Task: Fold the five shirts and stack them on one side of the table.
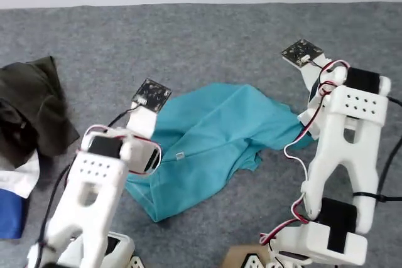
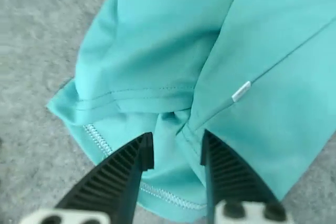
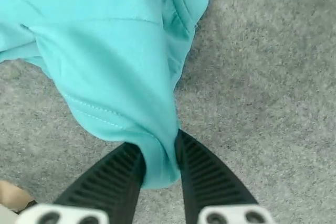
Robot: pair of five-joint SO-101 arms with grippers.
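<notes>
Left hand [image 2: 176, 153] is open above a bunched fold near the hem of the teal shirt [image 1: 213, 136]; right hand [image 3: 160, 158] is pinching that shirt's far end, clenched on fabric. We're seeing the shirt lying crumpled on the grey tabletop [image 1: 207, 36] between both arms. Well apart from the teal shirt, beyond the left arm [image 1: 88, 199], a dark shirt [image 1: 31, 101] is sitting heaped, touching white and blue cloth [image 1: 14, 202].

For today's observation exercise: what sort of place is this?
Likely a robotics lab bench: a grey felt table, a teal shirt held by the right gripper.
</notes>
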